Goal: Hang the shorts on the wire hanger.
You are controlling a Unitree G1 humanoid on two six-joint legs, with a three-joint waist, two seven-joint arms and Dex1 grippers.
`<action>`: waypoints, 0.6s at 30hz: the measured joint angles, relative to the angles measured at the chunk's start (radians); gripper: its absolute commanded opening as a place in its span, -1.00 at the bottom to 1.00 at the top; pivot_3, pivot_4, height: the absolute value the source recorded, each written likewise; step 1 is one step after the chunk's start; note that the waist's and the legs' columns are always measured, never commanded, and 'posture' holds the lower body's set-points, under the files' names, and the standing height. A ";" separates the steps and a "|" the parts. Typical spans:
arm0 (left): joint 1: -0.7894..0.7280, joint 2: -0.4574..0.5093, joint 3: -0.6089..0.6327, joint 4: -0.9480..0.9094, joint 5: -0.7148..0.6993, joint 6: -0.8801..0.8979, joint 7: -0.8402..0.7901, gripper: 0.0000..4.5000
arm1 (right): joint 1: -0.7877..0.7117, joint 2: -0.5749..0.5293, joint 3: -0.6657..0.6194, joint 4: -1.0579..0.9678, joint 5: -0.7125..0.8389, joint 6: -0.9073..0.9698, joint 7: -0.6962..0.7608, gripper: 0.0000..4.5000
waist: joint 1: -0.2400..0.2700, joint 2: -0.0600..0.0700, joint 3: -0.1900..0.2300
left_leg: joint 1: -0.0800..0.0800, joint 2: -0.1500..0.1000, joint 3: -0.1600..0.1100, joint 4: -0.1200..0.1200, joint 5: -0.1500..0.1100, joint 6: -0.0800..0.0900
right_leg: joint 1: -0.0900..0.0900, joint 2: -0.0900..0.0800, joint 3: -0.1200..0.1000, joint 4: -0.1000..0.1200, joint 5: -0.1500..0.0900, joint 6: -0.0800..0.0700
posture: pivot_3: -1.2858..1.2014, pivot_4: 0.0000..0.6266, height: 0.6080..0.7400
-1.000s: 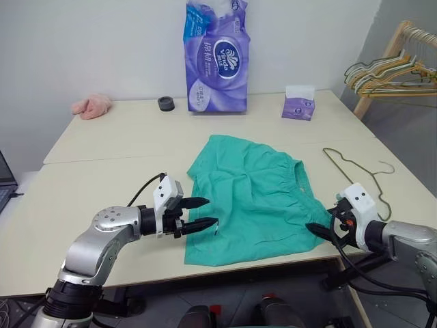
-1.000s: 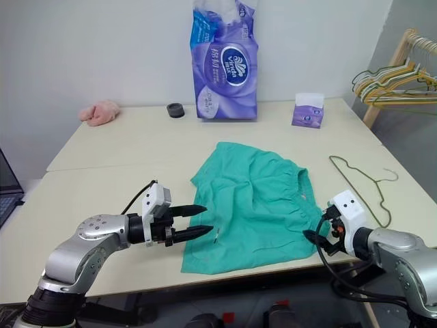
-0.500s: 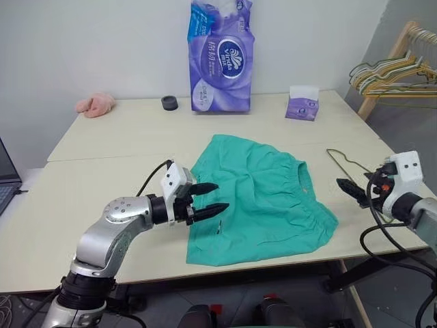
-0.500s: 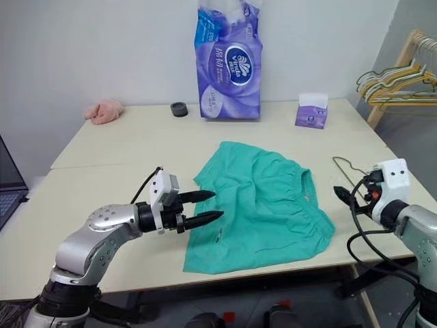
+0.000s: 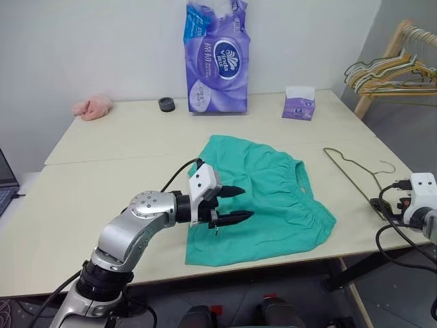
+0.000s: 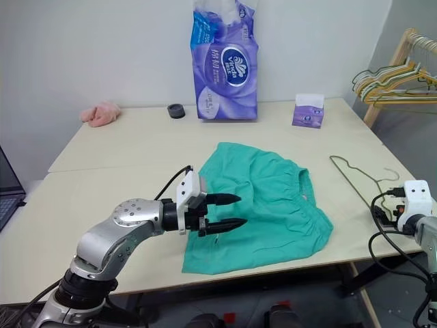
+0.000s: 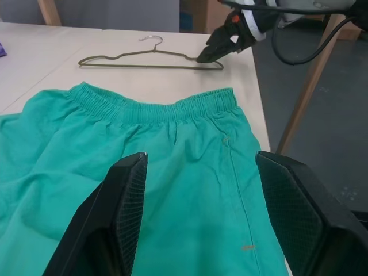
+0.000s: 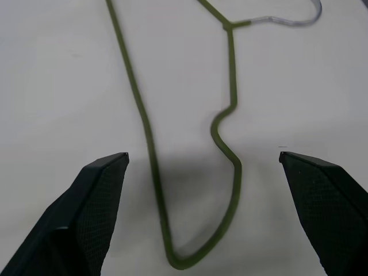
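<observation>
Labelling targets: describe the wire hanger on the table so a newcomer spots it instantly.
On the beige table, look to the right of the teal shorts, near the table's right edge. The wire hanger lies flat there alone: one thin olive-green wire triangle with a curved hook, unlike the pale hangers hanging from the wooden rack beyond the table.

Bare table surrounds the shorts and wire hanger; clutter lines the far edge.
</observation>
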 measured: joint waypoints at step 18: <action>-0.029 -0.013 -0.023 -0.001 0.004 0.000 0.000 0.42 | -0.118 -0.045 0.143 0.252 -0.066 -0.062 0.135 -0.19 | -0.010 -0.008 -0.004 | 0.014 0.001 0.010 0.000 -0.003 0.004 | 0.007 0.003 0.012 -0.002 0.001 0.003 | -0.03 -0.85 1.00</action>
